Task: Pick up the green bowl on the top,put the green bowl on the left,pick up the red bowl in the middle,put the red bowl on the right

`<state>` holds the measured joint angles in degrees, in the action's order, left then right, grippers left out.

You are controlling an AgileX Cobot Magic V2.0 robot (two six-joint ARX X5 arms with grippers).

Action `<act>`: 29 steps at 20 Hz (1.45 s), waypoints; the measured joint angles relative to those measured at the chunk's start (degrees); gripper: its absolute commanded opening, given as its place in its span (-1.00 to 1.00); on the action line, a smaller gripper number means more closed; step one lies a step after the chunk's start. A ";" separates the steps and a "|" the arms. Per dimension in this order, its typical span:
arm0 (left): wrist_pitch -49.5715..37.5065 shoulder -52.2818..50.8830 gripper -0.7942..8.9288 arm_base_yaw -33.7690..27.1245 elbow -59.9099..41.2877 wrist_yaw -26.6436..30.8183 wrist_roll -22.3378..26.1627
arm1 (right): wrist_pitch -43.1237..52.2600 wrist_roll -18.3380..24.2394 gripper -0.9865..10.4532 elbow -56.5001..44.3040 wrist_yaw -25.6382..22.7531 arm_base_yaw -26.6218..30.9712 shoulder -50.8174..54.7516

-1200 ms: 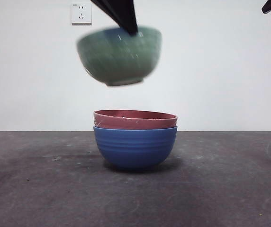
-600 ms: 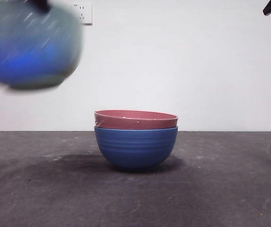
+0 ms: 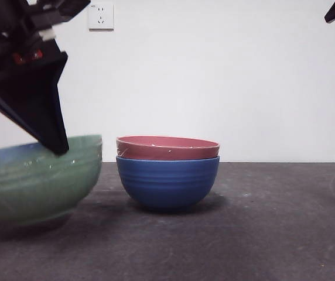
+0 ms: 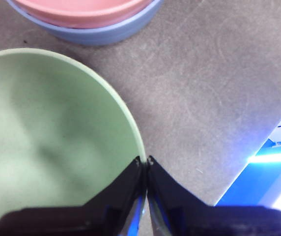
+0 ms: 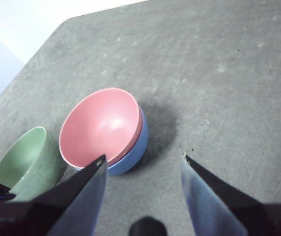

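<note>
1. While the left gripper (image 4: 145,162) pinches the rim of the green bowl (image 3: 36,178), you have that bowl low over the table (image 3: 261,234) toward its left edge, beside the stack; from the front view I cannot tell whether its foot touches the surface yet.
2. Your right gripper (image 5: 143,162) hangs high with its jaws spread and nothing between them, looking down on the bowls.
3. The red bowl (image 3: 167,147) sits nested in the blue bowl (image 3: 167,184) near the table's middle, only its rim band showing above the blue wall.
4. Judge all three as glazed ceramic: rigid, fairly heavy, slick, and likely to chip if dropped or knocked together. Set the green one down gently.
5. For the red bowl, your only free hold looks to be the rim, one jaw inside and one outside, as on the green. The nested fit may drag the blue bowl up with it.
6. Outer walls carry horizontal ridges; insides are smooth and glossy. The table is dark grey, matte and scuffed.
</note>
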<state>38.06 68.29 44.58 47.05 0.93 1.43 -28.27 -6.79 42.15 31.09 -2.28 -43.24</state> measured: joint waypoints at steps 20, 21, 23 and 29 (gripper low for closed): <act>7.52 -7.45 -0.02 -0.09 7.67 -0.15 -4.63 | -5.79 5.35 -0.38 14.97 -0.28 -20.72 -18.78; 8.46 -9.73 -0.02 -0.28 7.89 1.62 -5.05 | -8.92 6.99 -0.38 18.27 -1.55 -22.99 -22.08; 10.54 -14.47 -0.02 -1.27 8.15 6.10 -5.79 | -13.81 10.21 -0.39 24.26 -5.75 -27.23 -28.33; 22.23 -27.50 -0.02 -9.35 8.15 16.90 -9.27 | -15.61 13.79 -0.39 36.79 -17.44 -37.99 -43.71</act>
<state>60.29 40.80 35.22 55.20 17.82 -7.84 -43.88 7.01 78.94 13.65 -40.27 -86.96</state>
